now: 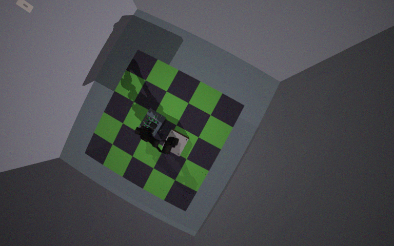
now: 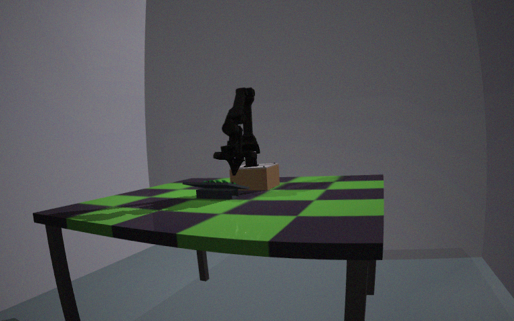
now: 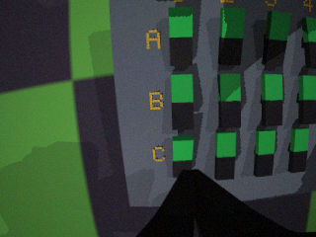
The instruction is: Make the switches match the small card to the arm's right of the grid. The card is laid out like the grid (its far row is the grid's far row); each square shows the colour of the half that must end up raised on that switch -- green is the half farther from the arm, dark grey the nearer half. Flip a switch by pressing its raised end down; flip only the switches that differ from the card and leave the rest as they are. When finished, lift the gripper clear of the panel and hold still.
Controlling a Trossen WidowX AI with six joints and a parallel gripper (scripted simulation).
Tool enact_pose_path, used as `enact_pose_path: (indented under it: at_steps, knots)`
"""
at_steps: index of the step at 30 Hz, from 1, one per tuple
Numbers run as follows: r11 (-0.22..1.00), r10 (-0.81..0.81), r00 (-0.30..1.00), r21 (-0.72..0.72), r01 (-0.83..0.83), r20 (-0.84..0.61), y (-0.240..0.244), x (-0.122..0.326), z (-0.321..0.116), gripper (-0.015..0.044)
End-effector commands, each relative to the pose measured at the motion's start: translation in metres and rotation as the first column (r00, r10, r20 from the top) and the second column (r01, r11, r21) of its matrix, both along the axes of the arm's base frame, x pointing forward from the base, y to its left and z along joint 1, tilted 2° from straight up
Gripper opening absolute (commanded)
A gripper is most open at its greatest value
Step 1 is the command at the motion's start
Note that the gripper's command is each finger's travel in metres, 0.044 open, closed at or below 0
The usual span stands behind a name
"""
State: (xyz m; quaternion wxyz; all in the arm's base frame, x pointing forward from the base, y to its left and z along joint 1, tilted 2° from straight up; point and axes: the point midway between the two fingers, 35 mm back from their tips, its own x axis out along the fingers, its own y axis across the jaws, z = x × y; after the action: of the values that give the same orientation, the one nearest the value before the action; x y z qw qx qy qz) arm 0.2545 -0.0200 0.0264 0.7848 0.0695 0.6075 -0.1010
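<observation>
The grey switch panel (image 1: 157, 129) (image 2: 195, 184) (image 3: 138, 123) bears rows A, B and C of rocker switches, each with a green far half and a dark near half. My gripper (image 2: 234, 174) (image 3: 189, 177) is shut and empty. Its tips hang above the panel's near side in the exterior view, with a gap below. In the wrist view they overlap the near corner of switch C1 (image 3: 183, 149). Switches A1 (image 3: 181, 37), B1 (image 3: 182, 101) and C2 (image 3: 225, 154) also show. Shadows make several tilts hard to read. Column 4 is cut off at the right, and the card is outside the wrist view.
The arm stands on a wooden box (image 1: 181, 142) (image 2: 247, 179) beside the panel. Both are on a green and dark checkered table (image 1: 216, 131) (image 2: 238, 227). The panel's plate slants above a dark block (image 2: 215, 194). The arm covers part of the panel in the top view.
</observation>
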Motion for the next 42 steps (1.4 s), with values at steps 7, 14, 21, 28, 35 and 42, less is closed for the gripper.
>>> enact_pose_path:
  at_steps: [7,14,21,28,35,42]
  knots:
    - [1.0,-0.003,1.0,0.002,0.003,0.001,-0.001,0.004,-0.015,0.0]
    - [1.0,-0.003,1.0,0.002,0.003,0.001,-0.001,0.005,-0.02,0.0]
    - [1.0,-0.003,1.0,0.001,0.003,0.001,-0.002,0.008,-0.028,0.0]
    - [1.0,-0.003,1.0,0.001,0.003,0.001,-0.002,0.008,-0.028,0.0]
    - [1.0,-0.003,1.0,0.001,0.003,0.001,-0.002,0.008,-0.028,0.0]
    - [1.0,-0.003,1.0,0.001,0.003,0.001,-0.002,0.008,-0.028,0.0]
